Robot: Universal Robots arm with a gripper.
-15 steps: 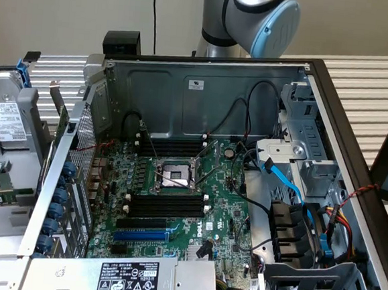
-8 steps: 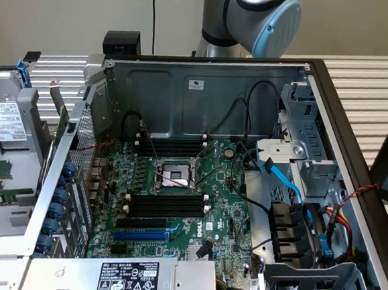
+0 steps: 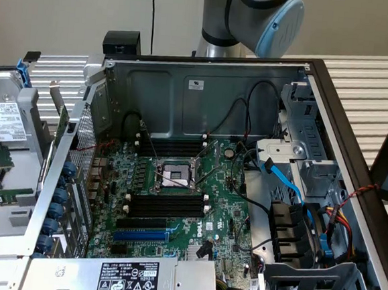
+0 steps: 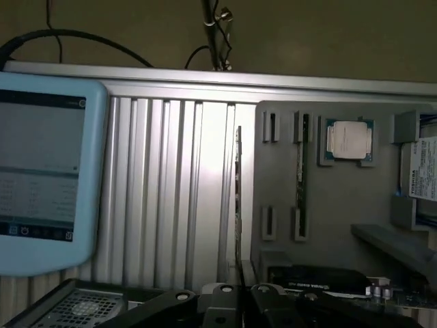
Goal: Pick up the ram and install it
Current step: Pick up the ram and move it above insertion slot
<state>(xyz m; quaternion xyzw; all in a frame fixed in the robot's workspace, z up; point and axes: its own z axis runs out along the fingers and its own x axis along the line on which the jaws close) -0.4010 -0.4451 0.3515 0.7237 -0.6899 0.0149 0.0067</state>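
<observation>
My gripper (image 4: 239, 301) has its black fingers drawn close together. The ram (image 4: 237, 198) rises from between them as a thin green stick seen edge-on, and the gripper looks shut on it. Beyond it lies a grey parts tray (image 4: 328, 205), where a second green stick (image 4: 299, 178) stands in slotted holders. In the exterior view the open computer case (image 3: 205, 85) shows the green motherboard (image 3: 222, 208) with black memory slots (image 3: 165, 206) in front of the processor socket (image 3: 173, 175) and more (image 3: 170, 145) behind it. The arm (image 3: 258, 16) stands high behind the case.
A light blue tablet (image 4: 41, 171) lies on the ribbed metal table (image 4: 171, 191). A loose processor (image 4: 349, 140) and a labelled drive (image 4: 423, 178) sit on the tray. In the case are a blue expansion slot (image 3: 141, 235), cables (image 3: 285, 182) and a power supply (image 3: 126, 281).
</observation>
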